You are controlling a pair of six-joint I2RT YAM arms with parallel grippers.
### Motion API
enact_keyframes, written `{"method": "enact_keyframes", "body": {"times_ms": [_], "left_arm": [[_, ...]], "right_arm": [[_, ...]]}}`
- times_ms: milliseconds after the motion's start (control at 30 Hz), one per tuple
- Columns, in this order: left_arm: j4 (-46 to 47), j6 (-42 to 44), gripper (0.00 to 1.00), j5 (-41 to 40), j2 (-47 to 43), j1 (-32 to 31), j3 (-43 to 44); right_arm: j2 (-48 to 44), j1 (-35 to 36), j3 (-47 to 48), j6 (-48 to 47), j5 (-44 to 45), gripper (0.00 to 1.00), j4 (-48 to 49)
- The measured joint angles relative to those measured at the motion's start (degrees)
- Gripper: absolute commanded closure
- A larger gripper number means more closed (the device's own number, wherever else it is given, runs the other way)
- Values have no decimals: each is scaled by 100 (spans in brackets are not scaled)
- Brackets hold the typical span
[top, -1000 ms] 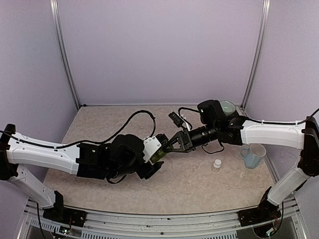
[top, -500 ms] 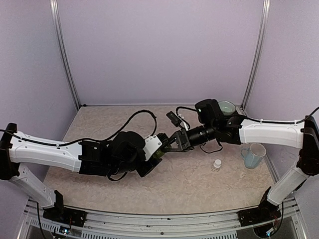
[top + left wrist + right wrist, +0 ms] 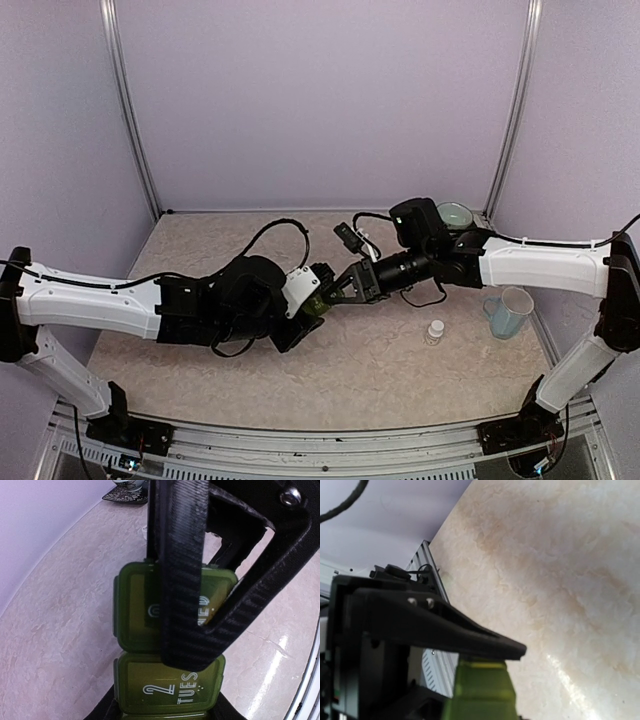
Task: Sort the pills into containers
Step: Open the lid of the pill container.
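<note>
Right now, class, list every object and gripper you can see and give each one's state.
containers: lifted between both grippers, visible lids shut
left gripper: closing on the containers' sides
right gripper: shut across the WED lid
pill bottle: upright on the table, capped
mug: upright
bowl: upright

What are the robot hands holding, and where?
The green pill box: right gripper jaws pinch its WED end, left gripper jaws are closing on its TUES end.

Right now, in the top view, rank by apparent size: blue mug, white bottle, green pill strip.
1. blue mug
2. white bottle and green pill strip: unranked, since the strip is mostly hidden.
</note>
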Motion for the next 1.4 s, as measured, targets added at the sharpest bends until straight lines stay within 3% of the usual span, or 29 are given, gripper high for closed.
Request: {"method": "enact_keyframes", "body": {"times_ms": [267,867,1033,1267,1400], "left_arm": [[-52,-42,70,214,-87,116,0],[44,-310,66,1062,-376,448,-361],[184,-380,62,1364,-533,581,-531],[321,-636,33,1611,-723,726,-669],[459,-866,27,1626,-1001,852,-678]], "right_arm": [[35,4,68,7,37,96,-4],[227,87,177,31,164,96,-33],[269,111,197,81,138,96,50],[313,103,223,-63,203,96,26],[411,55,164,-232,354,96,-254]]}}
